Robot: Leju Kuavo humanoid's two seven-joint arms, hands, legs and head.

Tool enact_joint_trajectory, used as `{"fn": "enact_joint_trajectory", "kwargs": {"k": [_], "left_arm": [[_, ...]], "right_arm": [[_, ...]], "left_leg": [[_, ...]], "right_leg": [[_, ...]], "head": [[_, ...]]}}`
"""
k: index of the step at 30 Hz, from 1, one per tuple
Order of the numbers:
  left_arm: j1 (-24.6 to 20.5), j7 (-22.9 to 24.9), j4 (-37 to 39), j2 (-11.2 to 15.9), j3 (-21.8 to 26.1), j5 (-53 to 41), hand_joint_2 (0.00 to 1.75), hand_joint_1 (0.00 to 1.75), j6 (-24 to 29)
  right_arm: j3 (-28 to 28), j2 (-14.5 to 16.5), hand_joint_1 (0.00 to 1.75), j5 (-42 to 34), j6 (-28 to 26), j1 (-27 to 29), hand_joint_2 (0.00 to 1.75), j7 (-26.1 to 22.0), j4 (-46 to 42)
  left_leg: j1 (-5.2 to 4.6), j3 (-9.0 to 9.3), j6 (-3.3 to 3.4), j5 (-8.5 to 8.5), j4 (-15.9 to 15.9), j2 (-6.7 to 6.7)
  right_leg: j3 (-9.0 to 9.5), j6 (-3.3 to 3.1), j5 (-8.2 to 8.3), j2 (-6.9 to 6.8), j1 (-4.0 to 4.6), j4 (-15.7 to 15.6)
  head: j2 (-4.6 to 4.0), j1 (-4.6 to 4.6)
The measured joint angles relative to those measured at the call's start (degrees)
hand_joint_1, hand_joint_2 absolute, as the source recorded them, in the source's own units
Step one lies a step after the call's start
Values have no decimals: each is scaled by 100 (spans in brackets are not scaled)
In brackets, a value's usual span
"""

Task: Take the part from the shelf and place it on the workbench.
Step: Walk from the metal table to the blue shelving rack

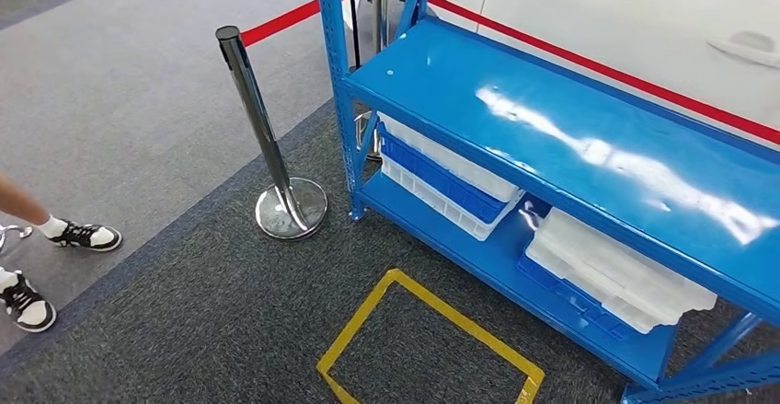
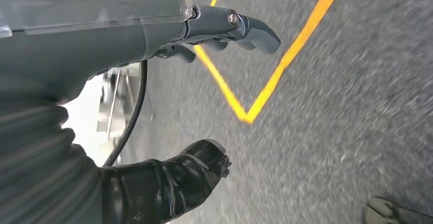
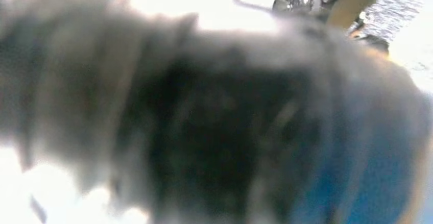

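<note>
A blue metal shelf (image 1: 570, 137) stands ahead of me to the right, its glossy top board bare. On the lower board lie stacked white and blue bins (image 1: 451, 183) and a second stack (image 1: 612, 275); what they contain is hidden. My left hand (image 2: 168, 30) hangs over the grey carpet, its fingers (image 2: 255, 30) and thumb (image 2: 194, 168) apart with nothing between them. In the right wrist view my right hand (image 3: 214, 132) is a blurred dark grey mass close to the lens, so how its fingers stand is unclear.
A chrome stanchion (image 1: 276, 155) with a red belt (image 1: 285, 19) stands left of the shelf. A yellow tape square (image 1: 432, 340) marks the carpet before the shelf. A person's shoes (image 1: 87, 236) are at the far left. A white car (image 1: 644, 17) is behind.
</note>
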Motion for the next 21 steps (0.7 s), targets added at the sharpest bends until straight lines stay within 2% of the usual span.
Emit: {"fn": "enact_joint_trajectory", "kwargs": {"k": [1, 2, 3, 5, 6, 7, 9, 10, 11, 12, 13, 14, 16, 17, 18, 20, 21], "left_arm": [[5, -10, 0, 10, -20, -13, 175, 0, 16], [8, -16, 0, 19, -41, -16, 175, 0, 30], [9, -20, 0, 28, -65, -17, 175, 0, 42], [9, -32, 0, 44, -132, -19, 175, 0, 52], [13, -40, -1, 57, -170, -20, 175, 0, 51], [23, -51, -2, 70, -205, -21, 175, 0, 47], [60, -67, -11, 98, -250, -27, 175, 0, 31], [79, -74, -22, 110, -262, -29, 175, 0, 15], [93, -79, -34, 119, -271, -32, 175, 0, -2], [98, -83, -46, 126, -281, -33, 175, 0, -21], [96, -89, -56, 131, -291, -33, 175, 0, -36], [91, -93, -66, 133, -300, -33, 175, 0, -45], [86, -99, -97, 124, -315, -32, 175, 0, -55], [85, -98, -127, 117, -320, -31, 175, 0, -60], [81, -93, -164, 108, -323, -31, 175, 0, -66], [53, -83, -249, 94, -324, -31, 175, 0, -74], [40, -76, -287, 90, -325, -30, 175, 0, -76]], "right_arm": [[-22, 10, 0, -18, -1, -4, 0, -26, 0], [-45, 20, 0, -32, -2, -7, 0, -44, 0], [-65, 28, 0, -40, -2, -6, 0, -55, 0], [-98, 33, 0, -49, -2, 22, 0, -66, 1], [-112, 38, 0, -51, -2, 38, 0, -68, 2], [-124, 44, 0, -52, -1, 47, 0, -70, 3], [-140, 61, 0, -55, -2, 38, 0, -68, 4], [-149, 66, 0, -61, -8, 31, 0, -59, 4], [-159, 69, 0, -71, -20, 27, 0, -41, 4], [-172, 70, 0, -86, -32, 27, 0, -11, 4], [-184, 72, 0, -102, -42, 29, 0, 21, 4], [-198, 72, 0, -120, -55, 32, 0, 57, 4], [-224, 72, 0, -147, -87, 27, 0, 113, 3], [-236, 74, 0, -155, -103, 22, 0, 132, 3], [-243, 76, 0, -158, -113, 17, 0, 140, 2], [-251, 82, 0, -158, -115, 21, 0, 147, 2], [-255, 94, 0, -158, -115, 22, 0, 149, 2]], "left_leg": [[0, 149, 21, 124, -337, -120], [-5, 232, 37, 180, -545, -214], [-16, 251, 50, 179, -618, -251], [-17, 256, 94, 223, -663, -124], [-7, 269, 131, 256, -699, -53], [7, 279, 177, 291, -737, 26], [2, 271, 235, 326, -770, 188], [-11, 253, 250, 329, -766, 276], [-22, 239, 249, 328, -761, 362], [-29, 229, 248, 323, -756, 444], [-31, 225, 243, 316, -753, 516], [-32, 233, 233, 304, -749, 580], [-48, 266, 194, 267, -732, 700], [-58, 282, 165, 247, -722, 757], [-67, 300, 134, 232, -716, 812], [-70, 338, 73, 211, -716, 913], [-62, 345, 40, 176, -685, 865]], "right_leg": [[-15, 26, 8, 69, 4, 13], [-36, 60, 20, 127, 2, 22], [-57, 102, 37, 184, -2, 22], [-89, 186, 72, 273, -16, 8], [-111, 214, 46, 206, -11, 40], [-170, 237, -49, 70, -4, 160], [-424, 274, -417, -271, -1, 729], [-588, 298, -607, -357, -9, 1103], [-702, 319, -716, -395, -18, 1393], [-728, 333, -723, -419, -22, 1512], [-639, 339, -627, -445, -23, 1409], [-437, 332, -460, -502, -19, 1092], [13, 258, -200, -746, 16, 318], [145, 208, -141, -834, 42, 71], [189, 162, -137, -875, 66, -33], [173, 91, -110, -753, 67, -58], [176, 60, -87, -693, 51, -86]], "head": [[0, 1], [0, 2], [0, 2], [0, 4], [0, 8], [0, 20], [0, 41], [0, 48], [0, 48], [0, 48], [0, 49], [0, 49], [0, 48], [0, 46], [0, 44], [0, 43], [0, 42]]}}
